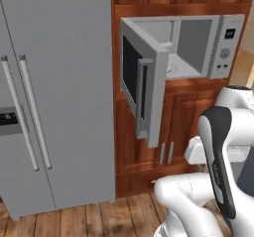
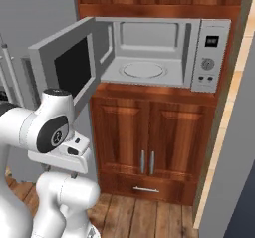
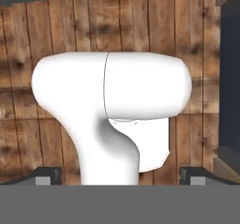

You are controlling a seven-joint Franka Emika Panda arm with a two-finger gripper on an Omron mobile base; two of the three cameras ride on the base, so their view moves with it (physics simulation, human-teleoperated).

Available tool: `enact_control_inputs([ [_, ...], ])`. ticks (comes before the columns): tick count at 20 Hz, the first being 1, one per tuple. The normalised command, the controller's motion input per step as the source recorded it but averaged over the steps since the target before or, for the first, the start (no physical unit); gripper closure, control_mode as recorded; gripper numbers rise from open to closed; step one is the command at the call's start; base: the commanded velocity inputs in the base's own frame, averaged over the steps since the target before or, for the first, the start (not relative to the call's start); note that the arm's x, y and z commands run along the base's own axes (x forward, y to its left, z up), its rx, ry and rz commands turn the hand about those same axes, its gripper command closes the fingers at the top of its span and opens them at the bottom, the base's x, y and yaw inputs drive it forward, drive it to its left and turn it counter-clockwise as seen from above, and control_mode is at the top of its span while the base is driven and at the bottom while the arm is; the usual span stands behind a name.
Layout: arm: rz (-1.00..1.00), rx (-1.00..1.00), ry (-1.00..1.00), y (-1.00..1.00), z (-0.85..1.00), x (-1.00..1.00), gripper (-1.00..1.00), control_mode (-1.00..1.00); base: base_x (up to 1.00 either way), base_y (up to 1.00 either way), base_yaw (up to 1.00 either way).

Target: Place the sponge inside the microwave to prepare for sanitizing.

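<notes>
While the hand [image 3: 120,175] points down at the wood floor [image 3: 197,54], fingertips set wide, holding nothing | microwave [image 2: 164,53] well above it, door [image 2: 67,65] swung open, turntable [image 2: 143,70] bare | sponge: can't spot it

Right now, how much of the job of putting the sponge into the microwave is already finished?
Done: the microwave door stands wide open, and its round white turntable is bare and ready. In hand: nothing; the hand view looks down at the wooden floor, with the fingertips wide apart and holding nothing. Left: almost everything. The robot must find the sponge, pick it up and set it inside the microwave.
</notes>
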Motion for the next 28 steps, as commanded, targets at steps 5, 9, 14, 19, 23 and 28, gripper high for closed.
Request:
enact_control_inputs([
  [5,0.0,0.0,0.0,0.0,0.0,0.0,-1.0,1.0,-0.33,0.64,0.0],
  [9,0.0,0.0,0.0,0.0,0.0,0.0,-1.0,1.0,-0.04,0.73,-0.06],
  [14,0.0,0.0,0.0,0.0,0.0,0.0,-1.0,1.0,0.01,0.72,-0.15],
  [19,0.0,0.0,0.0,0.0,0.0,0.0,-1.0,1.0,0.14,0.8,-0.14],
  [23,0.0,0.0,0.0,0.0,0.0,0.0,-1.0,1.0,0.33,0.86,-0.09],
  [28,0.0,0.0,0.0,0.0,0.0,0.0,-1.0,1.0,0.35,0.97,-0.09],
])
